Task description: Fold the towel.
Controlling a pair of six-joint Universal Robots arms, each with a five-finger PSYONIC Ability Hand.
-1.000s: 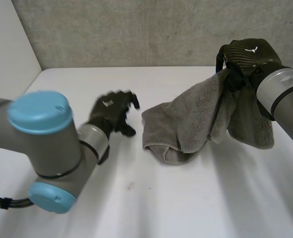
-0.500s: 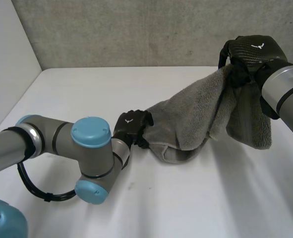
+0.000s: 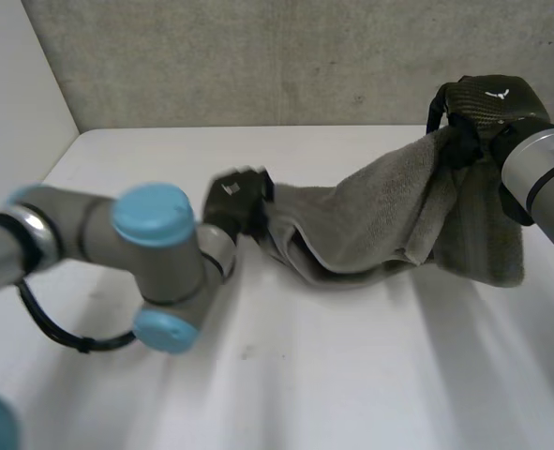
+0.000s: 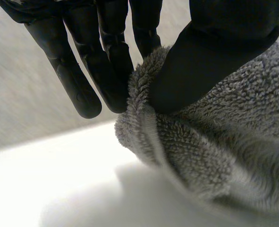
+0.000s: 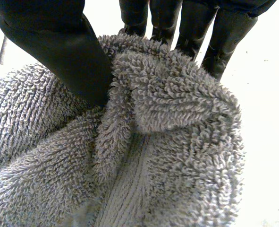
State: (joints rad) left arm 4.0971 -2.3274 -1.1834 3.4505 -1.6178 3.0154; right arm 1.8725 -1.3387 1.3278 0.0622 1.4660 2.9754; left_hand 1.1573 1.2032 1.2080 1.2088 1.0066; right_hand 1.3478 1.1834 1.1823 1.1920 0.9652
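A grey towel [image 3: 389, 220] stretches across the white table [image 3: 333, 375] between my two hands. My left hand [image 3: 237, 200] pinches the towel's left edge [image 4: 144, 123] between thumb and fingers, low over the table. My right hand [image 3: 483, 111] is raised at the back right, and a bunched corner [image 5: 167, 94] of the towel is squeezed between its thumb and fingers. From that hand part of the cloth hangs down free above the table; the stretch between the hands sags and is creased.
A grey wall [image 3: 258, 56] runs behind the table and a white side wall [image 3: 14, 103] stands to the left. My left arm [image 3: 145, 244] reaches across the table's left half. Bare table lies in front of the towel.
My left hand came in from the left, reached the towel's left edge and closed on it. It has only begun to move that edge, and the cloth still sags. The right hand stayed raised, holding its corner.
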